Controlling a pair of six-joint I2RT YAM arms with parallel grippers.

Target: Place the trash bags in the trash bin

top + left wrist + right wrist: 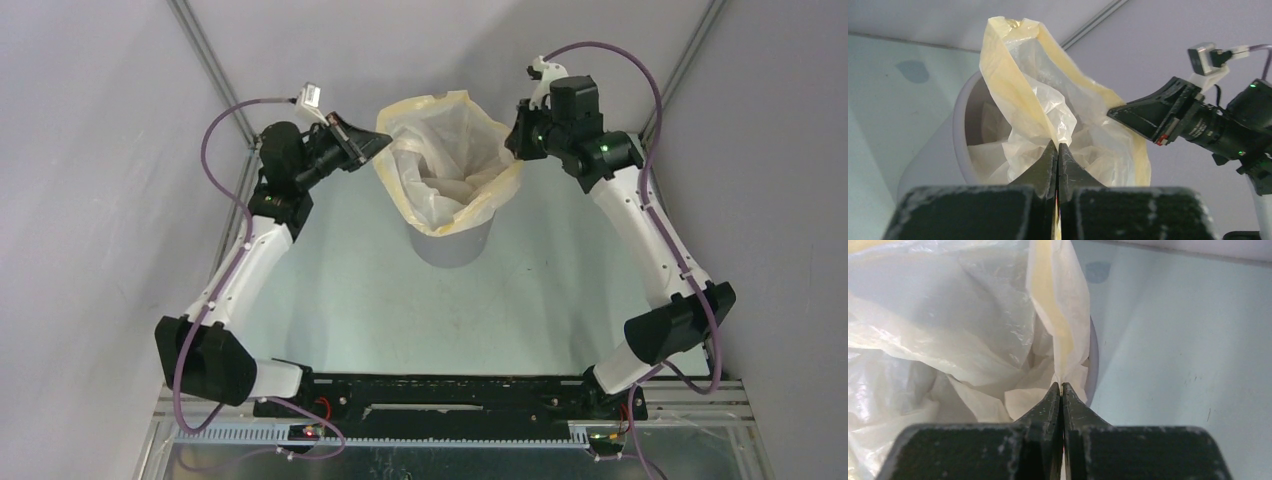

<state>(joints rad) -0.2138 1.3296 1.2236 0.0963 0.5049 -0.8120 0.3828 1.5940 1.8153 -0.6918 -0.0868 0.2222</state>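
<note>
The grey trash bin stands upright at the middle back of the table. The pale yellow trash bag sits in it, its mouth spread wide above the rim and its lower part crumpled inside. My left gripper is shut on the bag's left edge; the left wrist view shows the film pinched between its closed fingertips, with the bin behind. My right gripper is shut on the bag's right edge, pinched at its tips just over the bin rim.
The pale green table lies around the bin. Metal frame posts rise at the back left and back right. Grey walls close in on both sides. The right arm's camera and gripper show across the bag.
</note>
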